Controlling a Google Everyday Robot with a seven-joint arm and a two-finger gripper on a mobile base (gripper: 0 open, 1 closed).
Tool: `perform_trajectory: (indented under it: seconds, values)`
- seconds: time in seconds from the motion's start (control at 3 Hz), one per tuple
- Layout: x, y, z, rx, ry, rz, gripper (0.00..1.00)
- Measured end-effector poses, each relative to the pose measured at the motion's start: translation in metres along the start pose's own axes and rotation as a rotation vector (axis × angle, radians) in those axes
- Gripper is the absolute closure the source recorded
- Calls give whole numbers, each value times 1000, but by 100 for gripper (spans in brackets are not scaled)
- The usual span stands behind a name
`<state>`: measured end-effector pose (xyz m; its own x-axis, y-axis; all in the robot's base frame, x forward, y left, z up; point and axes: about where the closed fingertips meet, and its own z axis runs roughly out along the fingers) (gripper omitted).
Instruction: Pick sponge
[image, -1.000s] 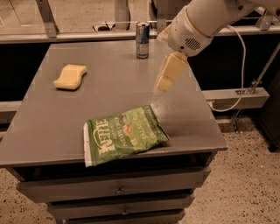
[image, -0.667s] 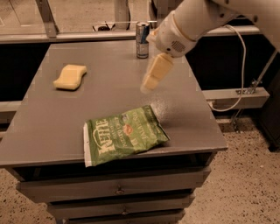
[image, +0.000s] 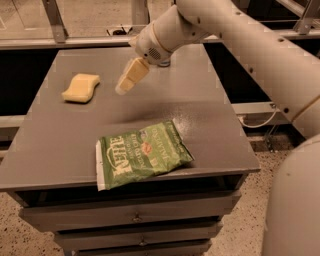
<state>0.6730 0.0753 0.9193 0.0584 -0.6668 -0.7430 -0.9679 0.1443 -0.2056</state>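
**Hovering short of sponge – pick not begun**

My gripper (image: 126, 82) hangs above the table (image: 200, 100), mid-rear, angled down-left toward the sponge (image: 80, 88). Open or closed: fully open. Sponge lies flat near the left rear corner, just left of the gripper, apart, untouched. Probable reason for the tilt: lines me up for a slanted approach from the right. Chip bag (image: 142, 155) sits at front edge, well apart, so no obstruction. Next move, est.: shift left, descend, grip w/ light force; foam compresses.
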Motion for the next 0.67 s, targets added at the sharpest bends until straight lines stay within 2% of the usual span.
perform_trajectory:
  seconds: [0.33, 0.67]
  values:
    - [-18, -15, 65, -17, -95, 68, 0]
    - [-25, -24, 119, -27, -146, 151, 0]
